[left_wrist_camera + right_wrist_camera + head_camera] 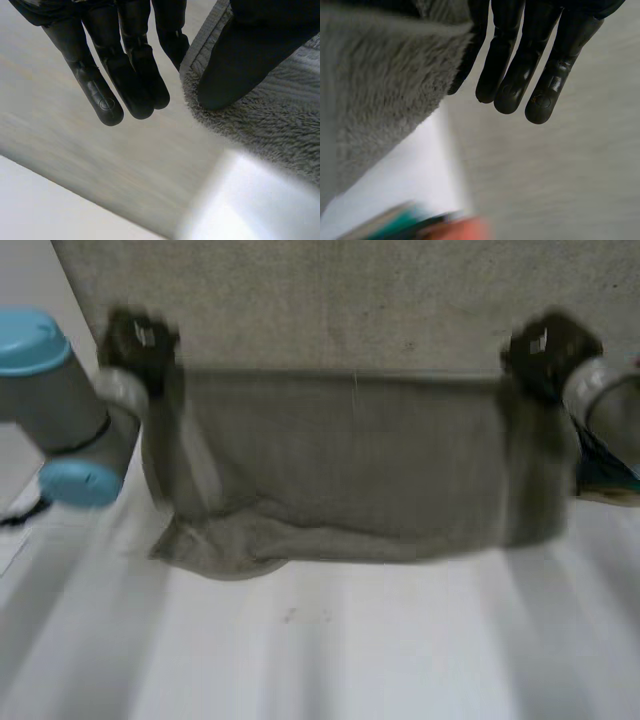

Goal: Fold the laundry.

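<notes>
Towel point(350, 470) spans frame left to right; we see left hand point(135, 340) upper left, right hand point(545, 350) upper right, pinching corners.

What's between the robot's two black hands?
The grey towel: its lifted edge runs straight from the left hand to the right hand, each pinching one end, as the head view shows.

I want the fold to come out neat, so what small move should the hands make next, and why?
Probably raise both corners slightly, evenly. The left hand and right hand pinch the grey towel's top corners, yet its lower edge lies bunched on the white table.
</notes>
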Controlling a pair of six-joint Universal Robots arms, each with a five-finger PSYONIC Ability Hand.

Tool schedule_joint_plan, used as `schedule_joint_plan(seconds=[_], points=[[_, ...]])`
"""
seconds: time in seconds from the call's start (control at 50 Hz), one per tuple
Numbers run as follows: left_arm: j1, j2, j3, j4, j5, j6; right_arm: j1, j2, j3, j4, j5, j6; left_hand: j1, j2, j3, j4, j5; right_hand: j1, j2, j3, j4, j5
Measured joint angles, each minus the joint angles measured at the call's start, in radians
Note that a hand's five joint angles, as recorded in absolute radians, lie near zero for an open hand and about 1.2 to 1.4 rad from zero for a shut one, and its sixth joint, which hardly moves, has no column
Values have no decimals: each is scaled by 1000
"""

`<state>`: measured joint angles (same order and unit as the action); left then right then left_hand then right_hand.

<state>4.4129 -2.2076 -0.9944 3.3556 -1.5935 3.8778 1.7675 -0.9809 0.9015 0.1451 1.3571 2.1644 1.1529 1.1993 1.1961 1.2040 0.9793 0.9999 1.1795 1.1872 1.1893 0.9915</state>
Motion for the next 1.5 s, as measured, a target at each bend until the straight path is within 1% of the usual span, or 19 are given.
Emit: schedule_joint_plan(seconds=[0.04, 0.08, 0.1, 0.12, 0.14, 0.2, 0.4, 0.52, 0.54, 0.68, 0.74, 0.86, 0.94, 1.02, 1.14, 1.26, 1.28, 1.36, 1.5], points=[[2, -55, 152, 171, 2, 12, 16, 38, -65, -254, 16, 22, 0, 0, 0, 0, 0, 0, 0, 0, 0, 0], [2, -71, 205, 244, 1, 14, 21, 47, -84, -368, 20, 36, 0, 0, 0, 0, 0, 0, 0, 0, 0, 0], [2, -71, 205, 244, 1, 14, 21, 47, -84, -368, 20, 36, 0, 0, 0, 0, 0, 0, 0, 0, 0, 0], [2, -91, 285, 372, 0, 11, 26, 54, -102, -503, 23, 59, 0, 0, 0, 0, 0, 0, 0, 0, 0, 0], [1, -96, 314, 429, -2, 5, 32, 56, -116, -645, 25, 95, 0, 0, 0, 0, 0, 0, 0, 0, 0, 3], [0, -98, 341, 505, -7, -19, 39, 55, -118, -727, 26, 136, 0, 0, 0, 0, 0, 0, 0, 0, 0, 7], [4, -71, 144, 483, 5, -110, 59, 50, -11, -568, 24, 178, 0, 0, 0, 0, 0, 0, 0, 0, 0, 9], [6, -54, -152, 464, 36, -118, 63, 49, 173, -482, 21, 178, 0, 0, 0, 0, 0, 0, 0, 0, 0, 9], [5, -52, -257, 462, 43, -116, 62, 49, 239, -471, 20, 178, 0, 0, 0, 0, 0, 0, 0, 0, 0, 9], [2, -11, -508, 437, 46, -91, 54, 31, 420, -400, 22, 174, 0, 0, 0, 0, 0, 0, 0, 0, 0, 9], [4, 62, -623, 399, 44, -61, 48, -2, 490, -312, 23, 161, 0, 0, 0, 0, 0, 0, 0, 0, 0, 9], [9, 305, -872, 232, 37, 38, -5, -164, 640, 6, 17, 82, 0, 0, 0, 0, 0, 0, 0, 0, 0, 9], [9, 501, -1025, 1, 34, 129, -90, -342, 765, 266, 1, -36, 0, 0, 0, 0, 0, 0, 0, 0, 0, 9], [8, 608, -1083, -178, 36, 175, -135, -434, 849, 369, -14, -152, 0, 0, 0, 0, 0, 0, 0, 0, 0, 9], [3, 633, -1061, -213, 37, 188, -146, -456, 889, 379, -26, -211, 0, 0, 0, 0, 0, 0, 0, 0, 0, 9], [0, 546, -971, -88, 37, 187, -130, -384, 844, 277, -17, -179, 0, 0, 0, 0, 0, 0, 0, 0, 0, 9], [-1, 472, -911, -10, 35, 188, -114, -331, 798, 212, -1, -155, 0, 0, 0, 0, 0, 0, 0, 0, 0, 9], [-1, 356, -805, 93, 30, 191, -83, -249, 698, 107, 38, -127, 0, 0, 0, 0, 0, 0, 0, 0, 0, 9], [8, 171, -429, 285, 9, 187, 8, -124, 346, -187, 121, -93, 0, 0, 0, 0, 0, 0, 0, 0, 0, 9]])
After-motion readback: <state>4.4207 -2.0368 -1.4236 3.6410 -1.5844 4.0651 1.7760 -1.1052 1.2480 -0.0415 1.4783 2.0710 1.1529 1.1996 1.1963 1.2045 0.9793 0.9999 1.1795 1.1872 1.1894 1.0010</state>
